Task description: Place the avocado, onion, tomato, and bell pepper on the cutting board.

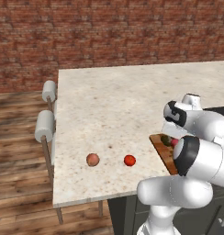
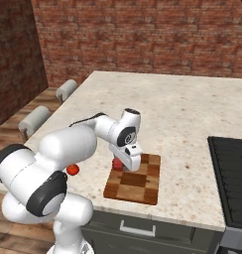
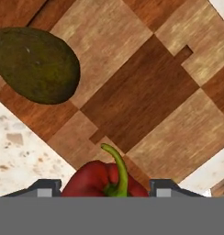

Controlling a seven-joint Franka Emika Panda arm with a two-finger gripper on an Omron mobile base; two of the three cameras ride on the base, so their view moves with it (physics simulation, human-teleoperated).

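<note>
Two vegetables lie on the cutting board [image 3: 146, 101]: the avocado [image 3: 36, 64] near one corner and the bell pepper [image 3: 102, 180], which the end effector [image 3: 103, 187] grasps between its fingers just above the wood. Out on the counter [image 1: 123, 101], well apart from the board, the onion [image 1: 92, 159] and the tomato [image 1: 129, 160] sit near each other by the front edge.

one avocado [image 3: 36, 64], onion [image 1: 92, 159], tomato [image 1: 129, 160], pepper [image 3: 104, 180]
</note>
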